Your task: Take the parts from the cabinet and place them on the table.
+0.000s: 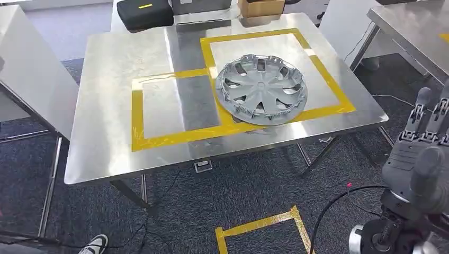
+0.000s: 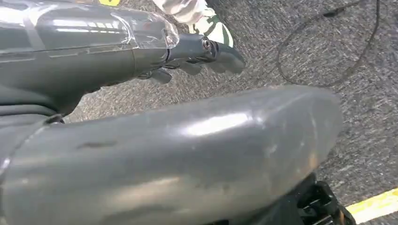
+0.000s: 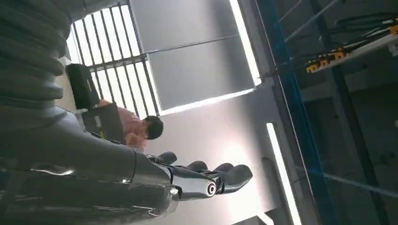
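Observation:
A grey wheel cover (image 1: 261, 89) lies flat on the steel table (image 1: 111, 137), inside the larger yellow-taped rectangle and overlapping its near-left corner. My right hand (image 1: 423, 153) is raised at the right edge of the head view, off the table's right side, fingers straight and apart, holding nothing. In the right wrist view the right hand (image 3: 206, 180) points up toward the ceiling with its fingers extended and nothing in them. In the left wrist view my left hand (image 2: 202, 54) hangs over grey carpet, fingers extended, holding nothing.
A black case (image 1: 144, 12) and a cardboard box (image 1: 260, 7) sit at the table's far edge. A second steel table (image 1: 418, 26) stands to the right. Cables (image 1: 339, 203) and a yellow tape square (image 1: 262, 230) lie on the carpet near me. A person's shoe (image 1: 95, 244) is at lower left.

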Robot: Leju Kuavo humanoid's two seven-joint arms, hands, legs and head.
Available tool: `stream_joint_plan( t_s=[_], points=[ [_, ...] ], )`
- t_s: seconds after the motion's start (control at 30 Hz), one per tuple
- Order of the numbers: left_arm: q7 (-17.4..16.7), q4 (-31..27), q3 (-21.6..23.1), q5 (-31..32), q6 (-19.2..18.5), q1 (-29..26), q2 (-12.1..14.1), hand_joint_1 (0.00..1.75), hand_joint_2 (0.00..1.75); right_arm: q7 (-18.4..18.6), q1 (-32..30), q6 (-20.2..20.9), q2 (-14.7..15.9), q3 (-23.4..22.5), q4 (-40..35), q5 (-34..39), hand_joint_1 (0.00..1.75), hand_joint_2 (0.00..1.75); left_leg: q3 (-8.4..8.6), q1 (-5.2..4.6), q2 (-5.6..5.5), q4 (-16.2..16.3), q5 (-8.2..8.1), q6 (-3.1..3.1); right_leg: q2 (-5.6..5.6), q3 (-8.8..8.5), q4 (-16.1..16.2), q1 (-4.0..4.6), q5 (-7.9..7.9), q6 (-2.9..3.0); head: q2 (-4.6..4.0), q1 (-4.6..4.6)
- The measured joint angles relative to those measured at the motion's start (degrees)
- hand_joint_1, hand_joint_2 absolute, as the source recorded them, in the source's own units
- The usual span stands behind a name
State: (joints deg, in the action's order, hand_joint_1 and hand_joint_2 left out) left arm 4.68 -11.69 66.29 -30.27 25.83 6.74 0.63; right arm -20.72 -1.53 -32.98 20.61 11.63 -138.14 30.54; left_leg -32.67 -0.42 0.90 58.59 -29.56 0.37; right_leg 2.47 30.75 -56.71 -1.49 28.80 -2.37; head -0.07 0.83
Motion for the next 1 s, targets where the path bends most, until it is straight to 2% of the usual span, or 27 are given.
stream_joint_plan(
  t_s=[0.1, 0.13, 0.17, 0.2, 0.27, 0.3, 0.33, 0.37, 0.4, 0.47, 0.5, 0.53, 0.6, 0.63, 0.67, 0.7, 0.73, 0.77, 0.8, 0.83, 0.87, 0.9, 0.93, 0.97, 1.0],
  points=[
    [-0.5, 0.0, 0.0, 0.2, -0.1, 0.0, 0.0, 0.0, 0.0, 0.3, 0.5, -0.2, 0.0, 0.2, 0.0, -0.9, 0.0, 1.75, 0.0, -0.24, 0.0, 0.1, -0.03, 0.36, 0.06, -0.18, 0.2, -0.22, -0.16, -0.46, 0.0, 0.07],
    [-0.6, 0.0, 0.0, 0.2, -0.2, 0.0, 0.0, 0.0, 0.0, 0.4, 0.5, -0.3, 0.0, 0.2, 0.0, -1.2, 0.0, 1.75, 0.04, -0.12, -0.04, -0.3, 0.37, 0.74, 0.06, -0.29, 0.3, -0.16, -0.37, -0.75, 0.0, 0.13],
    [-0.8, 0.0, 0.0, 0.3, -0.4, 0.0, 0.0, 0.0, 0.0, 0.5, 0.5, -0.3, 0.0, 0.2, 0.0, -1.4, 0.0, 1.75, 0.44, 0.45, 0.0, -0.9, 0.83, 1.1, -0.48, -0.08, -0.1, -0.27, 0.64, -0.86, 0.0, 0.09],
    [-0.9, 0.0, 0.0, 0.3, -0.7, 0.1, 0.0, 0.0, 0.0, 0.6, 0.5, -0.3, 0.0, 0.2, 0.0, -1.7, 0.0, 1.75, 0.49, 0.46, -0.09, -1.0, 0.92, 1.26, -1.18, 0.54, -2.0, -0.17, 2.47, -0.82, 0.0, -0.11],
    [-1.1, 0.0, 0.0, 0.4, -0.8, 0.2, -0.2, 0.0, 0.0, 0.8, 0.4, -0.3, 0.0, 0.3, 0.0, -1.9, 0.0, 1.75, 0.49, 0.41, -0.23, -1.0, 0.95, 1.37, -1.84, 3.97, -10.6, -0.17, 7.21, -0.96, 0.0, -0.63],
    [-1.2, 0.0, 0.0, 0.4, -0.8, 0.2, -0.3, 0.0, 0.0, 0.9, 0.3, -0.3, 0.0, 0.3, 0.0, -1.9, 0.0, 1.75, 0.48, 0.34, -0.32, -1.0, 0.95, 1.37, -1.94, 5.72, -14.8, -0.16, 8.78, -1.06, 0.02, -0.63],
    [-1.4, 0.0, 0.1, 0.4, -0.8, 0.2, -0.5, 0.0, 0.0, 0.9, 0.3, -0.4, 0.0, 0.4, 0.0, -2.1, 0.0, 1.75, 0.51, 0.32, -0.48, -1.0, 0.95, 1.37, -1.94, 6.69, -17.2, -0.16, 9.1, -1.11, 0.0, -0.74],
    [-1.4, 0.0, 0.1, 0.4, -0.9, 0.2, -0.5, 0.0, 0.0, 1.0, 0.2, -0.5, 0.0, 0.4, 0.0, -2.2, 0.0, 1.75, 0.56, 0.33, -0.66, -1.0, 0.95, 1.36, -1.94, 6.44, -16.9, -0.17, 7.92, -1.08, 0.0, -0.85],
    [-1.4, 0.0, 0.1, 0.4, -0.9, 0.2, -0.6, 0.0, 0.0, 1.0, 0.2, -0.5, 0.0, 0.5, 0.0, -2.3, 0.0, 1.75, 0.61, 0.38, -0.92, -1.0, 0.98, 1.3, -1.94, 5.14, -14.2, -0.21, 5.61, -1.03, 0.02, -1.05],
    [-1.5, 0.0, 0.1, 0.4, -0.9, 0.3, -0.8, 0.0, 0.0, 1.0, 0.2, -0.5, 0.0, 0.7, 0.0, -2.3, 0.0, 1.75, 0.81, 0.5, -1.42, -0.9, 1.0, 0.98, -1.95, 0.49, -4.5, -0.34, 0.48, -0.9, 0.0, -1.44],
    [-1.5, 0.0, 0.1, 0.4, -0.9, 0.3, -0.9, 0.0, 0.0, 1.0, 0.2, -0.5, 0.0, 0.8, 0.0, -2.3, 0.0, 1.75, 0.67, 0.36, -1.69, -0.9, 1.04, 0.61, -2.23, -1.05, -1.4, -0.32, 0.62, -0.77, 0.0, -1.53],
    [-1.5, 0.0, 0.1, 0.4, -0.9, 0.3, -0.9, 0.0, 0.0, 1.0, 0.2, -0.5, 0.1, 0.9, 0.0, -2.3, 0.0, 1.75, 0.37, 0.19, -2.0, -0.7, 1.25, 0.15, -2.43, -1.43, -0.7, -0.04, 0.28, -0.32, 0.02, -1.47],
    [-1.5, 0.0, 0.1, 0.4, -0.9, 0.3, -0.9, 0.0, 0.0, 1.0, 0.3, -0.5, 0.0, 1.0, 0.0, -2.3, 0.0, 1.75, -0.03, 0.39, -2.06, -0.7, 1.76, -0.65, -2.39, -1.0, -0.4, 0.09, 0.49, 0.09, 0.0, -1.4],
    [-1.5, 0.0, 0.1, 0.4, -0.9, 0.2, -0.9, 0.0, 0.0, 1.0, 0.3, -0.5, 0.0, 1.0, 0.0, -2.3, 0.0, 1.75, -0.18, 0.41, -2.06, -0.8, 2.03, -1.07, -2.39, -0.76, -0.5, 0.19, 0.31, 0.53, 0.0, -1.29],
    [-1.6, 0.0, 0.1, 0.4, -0.9, 0.2, -0.9, 0.0, 0.0, 1.0, 0.3, -0.5, 0.0, 1.1, 0.0, -2.3, 0.0, 1.75, -0.32, 0.39, -1.96, -0.5, 1.66, -1.27, -2.08, -0.21, 0.2, -0.13, -0.1, 1.22, 0.0, -1.16],
    [-1.6, 0.0, 0.1, 0.4, -0.9, 0.2, -0.9, 0.0, 0.0, 1.0, 0.4, -0.5, 0.0, 1.1, 0.0, -2.3, 0.0, 1.75, -0.89, 0.49, -1.2, 0.5, -0.18, -1.52, -1.86, -0.36, 0.3, -0.08, -0.59, 1.79, 0.0, -1.0],
    [-1.6, 0.0, 0.2, 0.4, -0.9, 0.2, -0.9, 0.0, 0.0, 1.0, 0.4, -0.5, 0.0, 1.1, 0.0, -2.3, 0.0, 1.75, -1.71, 0.56, -0.92, 3.3, -2.98, -1.71, -1.85, 0.02, 0.3, 0.03, -0.89, 2.12, 0.02, -0.52],
    [-1.6, 0.0, 0.2, 0.4, -0.9, 0.2, -0.9, 0.0, 0.0, 1.0, 0.4, -0.5, 0.0, 1.1, 0.0, -2.3, 0.0, 1.75, -3.07, 0.71, -0.87, 7.7, -6.11, -1.83, -1.82, 0.45, 0.3, 0.17, -1.23, 2.32, 0.0, -0.15],
    [-1.6, 0.0, 0.3, 0.4, -0.9, 0.2, -0.9, 0.0, 0.0, 1.0, 0.3, -0.5, 0.0, 1.1, 0.0, -2.3, 0.0, 1.75, -4.33, 0.74, -0.89, 11.9, -8.56, -1.9, -1.72, 0.87, 0.2, 0.3, -1.55, 2.41, 0.0, 0.09],
    [-1.6, 0.0, 0.3, 0.4, -0.9, 0.2, -0.9, 0.0, 0.0, 1.0, 0.3, -0.5, 0.0, 1.2, 0.0, -2.3, 0.0, 1.75, -4.99, 0.75, -0.9, 14.8, -9.76, -1.93, -1.63, 1.33, 0.2, 0.46, -1.84, 2.5, 0.02, 0.13],
    [-1.6, 0.0, 0.3, 0.4, -0.9, 0.2, -0.9, 0.0, 0.0, 1.0, 0.3, -0.5, 0.0, 1.2, 0.0, -2.3, 0.0, 1.75, -4.67, 0.75, -0.9, 15.5, -9.52, -1.94, -1.56, 1.87, 0.1, 0.58, -2.17, 2.49, 0.0, 0.11],
    [-1.6, 0.0, 0.3, 0.4, -0.9, 0.2, -0.9, 0.0, 0.0, 1.0, 0.3, -0.5, 0.0, 1.2, 0.0, -2.3, 0.0, 1.75, -3.27, 0.74, -0.9, 13.9, -8.18, -1.86, -1.55, 2.34, -0.1, 0.62, -2.44, 2.42, 0.0, 0.13],
    [-1.6, 0.0, 0.3, 0.4, -0.9, 0.2, -0.9, 0.0, 0.0, 1.0, 0.3, -0.5, -0.1, 1.2, 0.0, -2.3, 0.0, 1.75, -0.67, 0.72, -0.89, 10.1, -6.07, -1.72, -1.55, 2.77, -0.2, 0.62, -2.67, 2.32, 0.0, 0.11],
    [-1.6, 0.0, 0.3, 0.4, -0.9, 0.3, -0.9, 0.0, 0.0, 1.0, 0.3, -0.5, -0.1, 1.2, 0.0, -2.3, 0.0, 1.75, 2.69, 0.72, -0.87, 5.0, -3.99, -1.47, -1.56, 3.07, -0.4, 0.62, -2.9, 2.18, 0.02, 0.15],
    [-1.6, 0.0, 0.4, 0.4, -0.9, 0.3, -0.9, 0.0, 0.0, 1.0, 0.3, -0.5, -0.1, 1.2, 0.0, -2.3, 0.0, 1.75, 5.93, 0.72, -0.87, 0.2, -2.92, -1.11, -1.56, 3.18, -0.5, 0.6, -3.1, 1.96, 0.0, 0.18]
  ],
)
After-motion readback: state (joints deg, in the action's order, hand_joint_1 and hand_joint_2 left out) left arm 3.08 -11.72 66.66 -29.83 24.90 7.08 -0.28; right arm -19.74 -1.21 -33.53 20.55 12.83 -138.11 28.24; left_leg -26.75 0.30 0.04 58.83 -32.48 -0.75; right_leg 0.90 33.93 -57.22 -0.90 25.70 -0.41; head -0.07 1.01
